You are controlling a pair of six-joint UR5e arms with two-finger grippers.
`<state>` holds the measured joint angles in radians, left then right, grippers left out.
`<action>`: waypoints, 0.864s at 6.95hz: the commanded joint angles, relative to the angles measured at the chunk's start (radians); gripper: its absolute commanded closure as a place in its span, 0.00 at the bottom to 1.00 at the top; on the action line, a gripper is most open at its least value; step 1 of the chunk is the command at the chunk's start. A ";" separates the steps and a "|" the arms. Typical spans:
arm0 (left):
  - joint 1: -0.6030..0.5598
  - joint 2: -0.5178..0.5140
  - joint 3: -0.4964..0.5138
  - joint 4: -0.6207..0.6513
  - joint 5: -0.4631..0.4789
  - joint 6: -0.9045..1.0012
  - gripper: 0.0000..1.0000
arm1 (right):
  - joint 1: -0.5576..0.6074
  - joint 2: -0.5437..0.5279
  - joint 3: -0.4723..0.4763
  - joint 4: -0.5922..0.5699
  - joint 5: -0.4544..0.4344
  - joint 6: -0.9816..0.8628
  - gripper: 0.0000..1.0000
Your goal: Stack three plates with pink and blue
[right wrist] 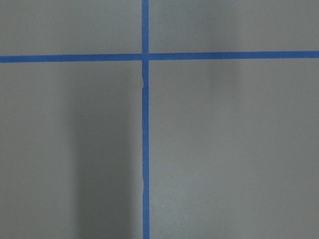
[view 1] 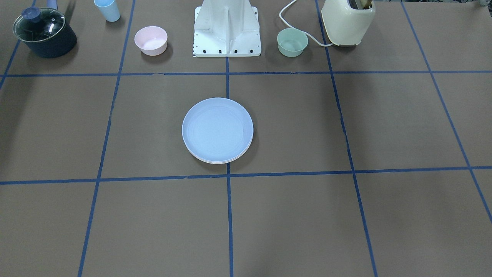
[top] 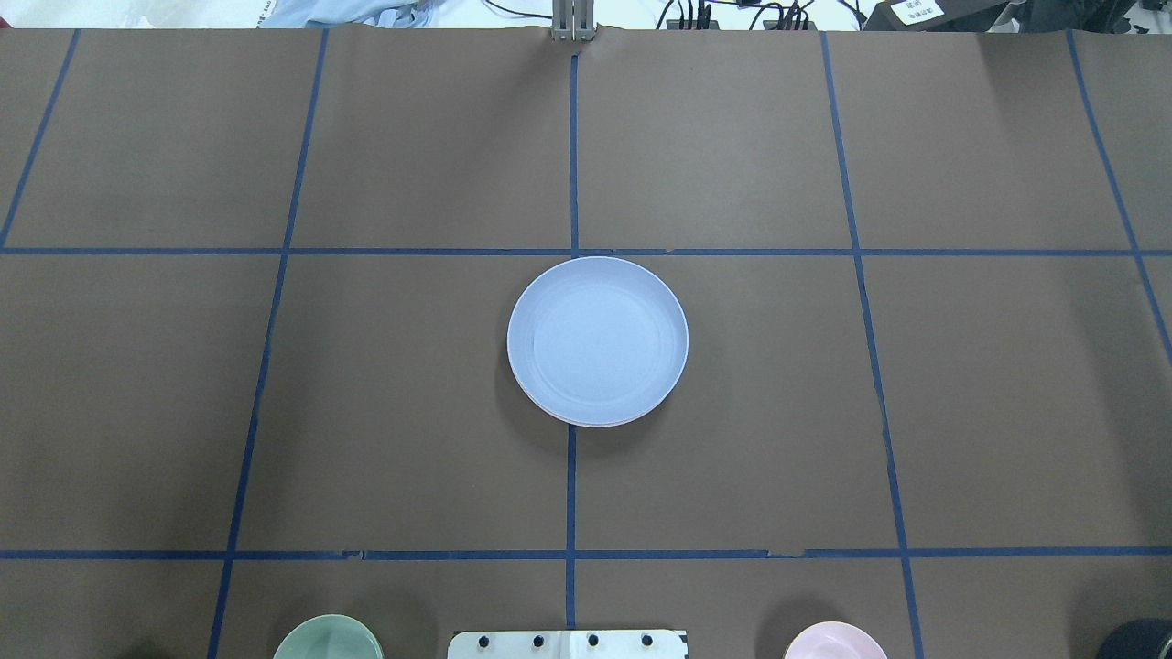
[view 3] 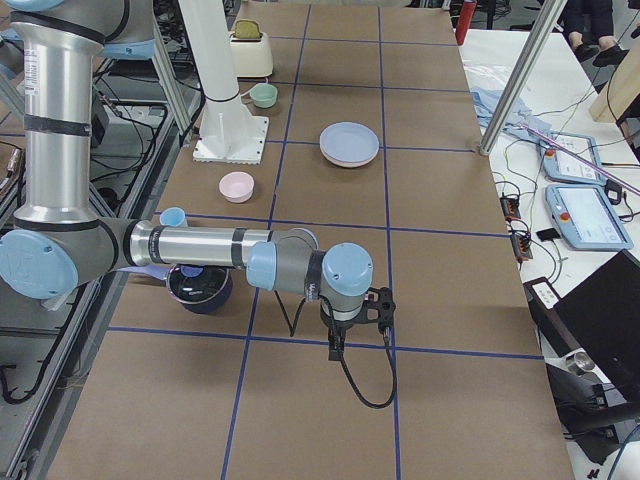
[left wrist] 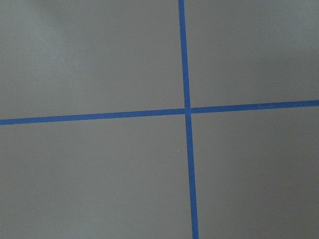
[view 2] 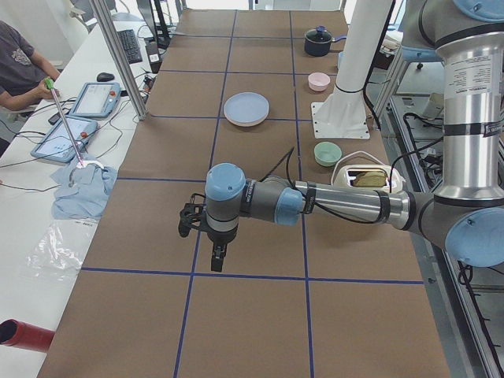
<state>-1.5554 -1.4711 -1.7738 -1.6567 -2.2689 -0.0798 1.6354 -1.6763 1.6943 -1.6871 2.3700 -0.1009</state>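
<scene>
Light-blue plate (view 1: 217,129) tops your stack (view 1: 221,162) mid-table; both left gripper (view 2: 217,257) and right gripper (view 3: 334,350) gape.

Pale blue plate (view 1: 217,129), seemingly pink rim (view 1: 220,161)

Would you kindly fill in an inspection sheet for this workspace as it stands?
Surface: brown table with a blue tape grid.
Job's things: plates stacked at centre, blue on top; pale rims show beneath.
Clutter: pink bowl, green bowl, cup, lidded pot and toaster, all along the robot's edge.
Grippers: left gripper and right gripper hang over the table's ends, far from the plates; both are open.
Cables: toaster cord; a cable loops from the right gripper.
Surroundings: operator, pendants and cloth on the side bench.
</scene>
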 commanded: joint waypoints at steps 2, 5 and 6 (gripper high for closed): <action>0.001 0.000 0.002 0.000 -0.001 0.000 0.00 | 0.000 0.004 0.002 0.001 0.002 0.003 0.00; 0.001 -0.003 0.002 0.000 -0.001 0.000 0.00 | 0.000 0.012 0.002 0.003 0.003 0.001 0.00; 0.001 -0.003 0.002 0.000 -0.001 0.000 0.00 | 0.000 0.015 0.008 0.001 0.002 0.003 0.00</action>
<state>-1.5539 -1.4731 -1.7718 -1.6571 -2.2703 -0.0798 1.6352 -1.6649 1.6983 -1.6852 2.3724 -0.0988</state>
